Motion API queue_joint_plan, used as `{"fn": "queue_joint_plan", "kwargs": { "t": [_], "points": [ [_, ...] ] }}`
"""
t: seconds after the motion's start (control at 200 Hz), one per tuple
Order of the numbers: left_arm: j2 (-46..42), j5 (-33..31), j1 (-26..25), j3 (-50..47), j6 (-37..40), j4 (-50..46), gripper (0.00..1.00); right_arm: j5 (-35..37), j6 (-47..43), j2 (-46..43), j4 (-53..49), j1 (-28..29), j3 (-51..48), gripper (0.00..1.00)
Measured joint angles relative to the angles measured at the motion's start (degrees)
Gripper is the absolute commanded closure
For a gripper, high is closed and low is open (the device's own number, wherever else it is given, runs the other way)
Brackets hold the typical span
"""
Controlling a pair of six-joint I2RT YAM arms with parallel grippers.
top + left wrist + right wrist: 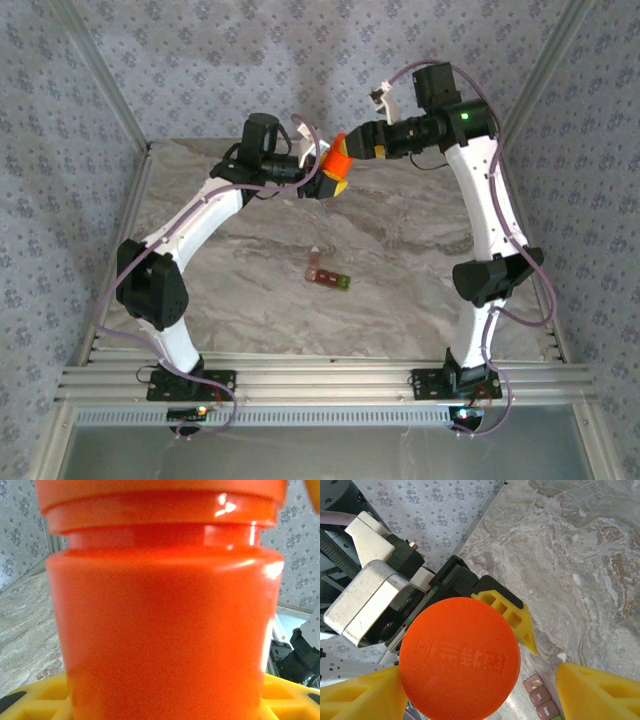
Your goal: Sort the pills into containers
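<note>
1. The pill organiser strip (pixel 328 273) is lying flat on the marble-patterned worktop (pixel 420 250), near its middle and well apart from both arms. It is dark red-brown with one green end.
2. In the right wrist view the strip (pixel 540 698) is being cut off by the lower edge. A few pinkish-brown lids are showing, each carrying small printing that seems to name a day. Whether anything is sitting in the compartments cannot be told.
3. A pale speck (pixel 316 252) is lying just beside the strip's far end, too small to identify.
4. The left pincer (pixel 335 182) is holding the orange bottle (pixel 338 168) up above the far part of the worktop. Its yellow fingers (pixel 40 700) are pressing the bottle's sides.
5. The bottle (pixel 165 620) is blocking most of the left wrist view, and its opaque wall is hiding any contents.
6. The bottle's cap (pixel 460 657) is carrying raised lettering, too soft to read.
7. The right pincer (pixel 477 685) is standing wide, straddling the cap. One finger is touching its rim and the other is keeping a gap.
</note>
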Motion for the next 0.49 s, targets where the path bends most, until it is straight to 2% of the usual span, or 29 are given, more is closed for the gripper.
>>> {"fn": "queue_joint_plan", "kwargs": {
  "t": [0.255, 0.495],
  "points": [
    [0.00, 0.31, -0.02, 0.00, 0.00, 0.00, 1.00, 0.22, 0.39, 0.44, 0.17, 0.44, 0.72, 0.19],
    [0.00, 0.44, -0.02, 0.00, 0.00, -0.11, 1.00, -0.11, 2.32, 0.44, 2.49, 0.04, 1.01, 0.24]
  ]
}}
